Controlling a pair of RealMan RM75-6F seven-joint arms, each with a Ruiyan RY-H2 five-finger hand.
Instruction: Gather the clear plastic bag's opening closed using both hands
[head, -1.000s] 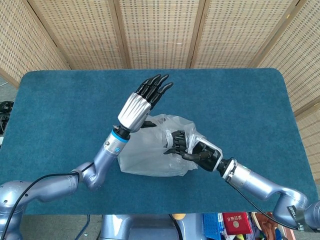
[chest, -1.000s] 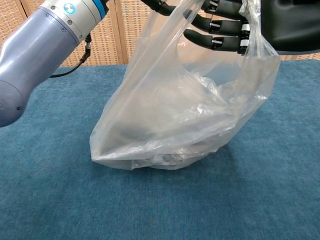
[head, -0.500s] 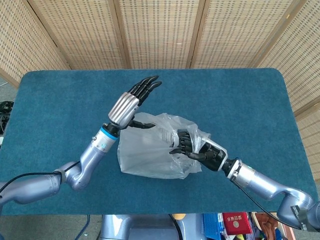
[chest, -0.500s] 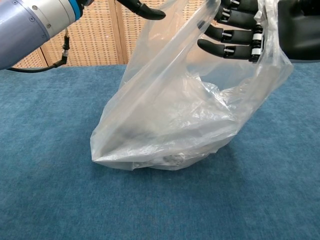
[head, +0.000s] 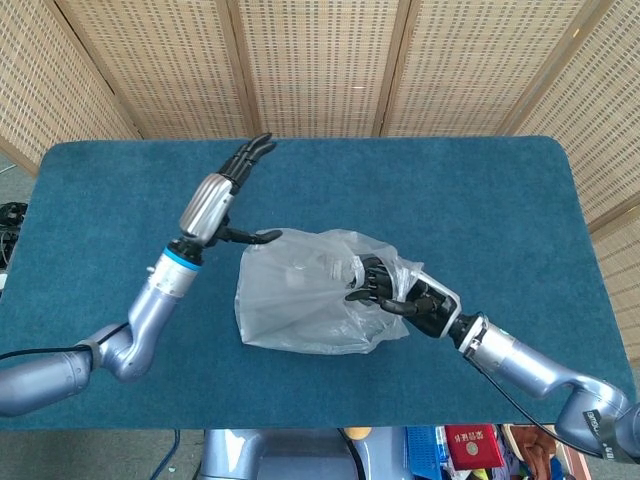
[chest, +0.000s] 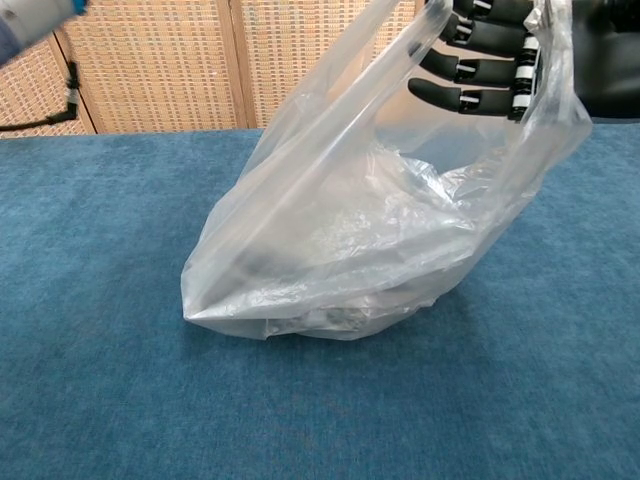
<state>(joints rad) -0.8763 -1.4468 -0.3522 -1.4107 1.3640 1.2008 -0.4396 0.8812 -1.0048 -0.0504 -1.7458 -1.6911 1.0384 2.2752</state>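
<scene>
The clear plastic bag (head: 305, 305) sits near the middle of the head view, its base resting on the blue desk (head: 480, 200) and its upper part lifted toward the right. In the chest view the bag (chest: 340, 250) fills the centre of the frame, its bottom crumpled flat on the desk (chest: 90, 400) while one side rises steeply to the upper right.

The right hand (head: 395, 292) lies at the right edge of the bag in the head view, with its dark fingers (head: 362, 280) curled into the plastic at the opening. The chest view shows those fingers (chest: 480, 70) in the upper right corner, wrapped in a fold of the film and holding it up.

The left hand (head: 222, 185) is in the upper left part of the head view, raised above the desk with its fingers stretched out and apart, holding nothing. Its thumb points toward the bag's upper left edge and ends just beside it; whether it touches the plastic cannot be told.

A woven screen (head: 320, 60) stands behind the desk.
</scene>
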